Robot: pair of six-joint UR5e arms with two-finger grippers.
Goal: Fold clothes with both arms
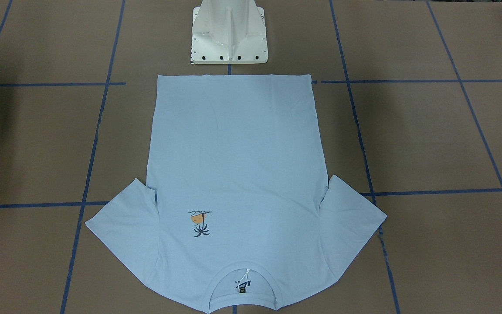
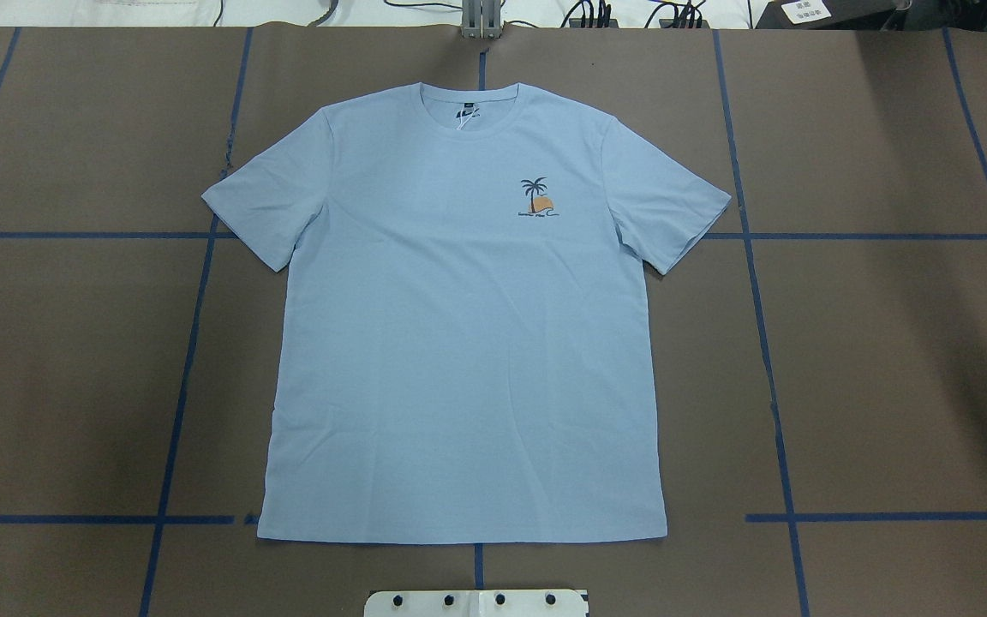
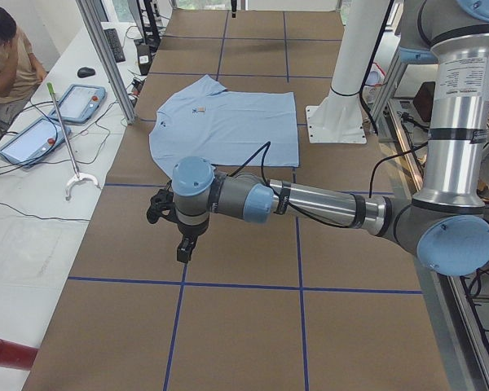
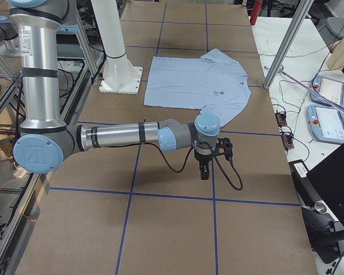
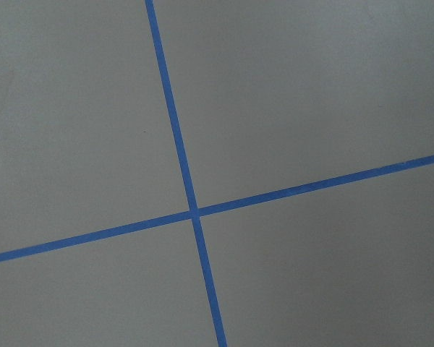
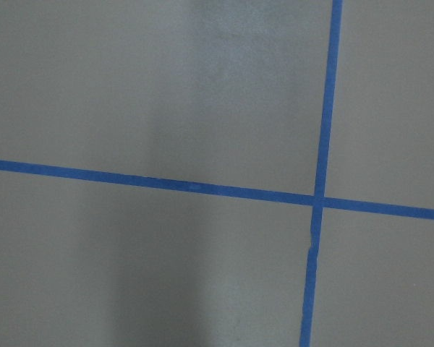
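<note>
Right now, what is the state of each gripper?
Left gripper: empty, above the table; open or closed cannot be told from the side view.
Right gripper: empty too; open or closed cannot be told either.

Brown table (image 2: 888,386), blue tape lines (image 2: 888,236), white pedestal (image 1: 229,35)

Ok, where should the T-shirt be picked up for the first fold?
Probably at the outer edges of the left-side sleeve and right-side sleeve, pinching down from above. The T-shirt lies flat, print up, so only edges offer a lip.
</note>
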